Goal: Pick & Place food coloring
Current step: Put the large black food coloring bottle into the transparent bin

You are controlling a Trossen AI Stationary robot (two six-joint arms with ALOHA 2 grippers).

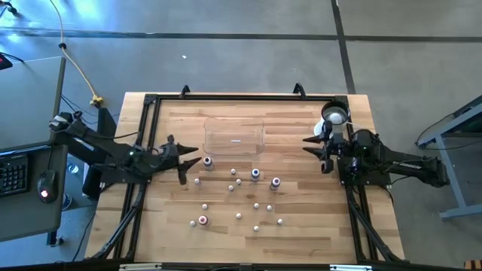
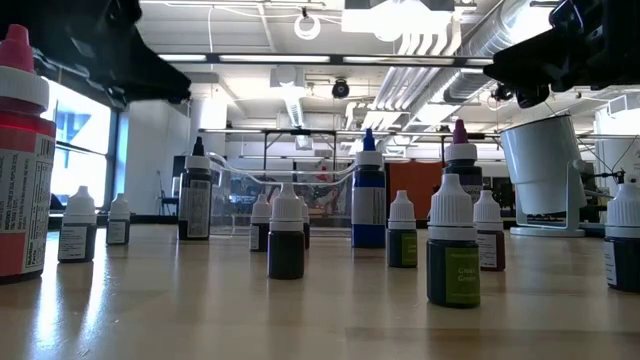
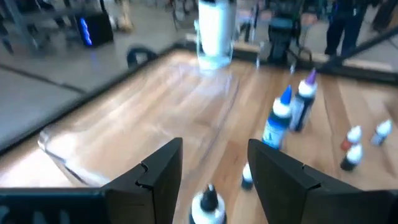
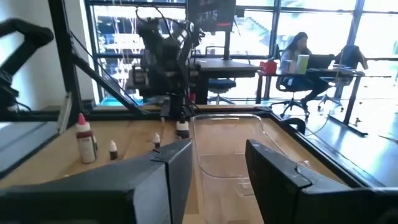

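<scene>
Bottles [image 1: 238, 197] between both open tools

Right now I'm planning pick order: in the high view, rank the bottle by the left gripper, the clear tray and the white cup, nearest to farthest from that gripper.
From the left gripper:
1. Bottle, just beside the fingertips.
2. Clear tray, table's middle back.
3. White cup, far back corner by the right gripper.

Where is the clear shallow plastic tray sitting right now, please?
In the high view, the clear shallow plastic tray lies toward the table's far edge, centred between both arms, with the small food coloring bottles scattered just in front of it.
</scene>
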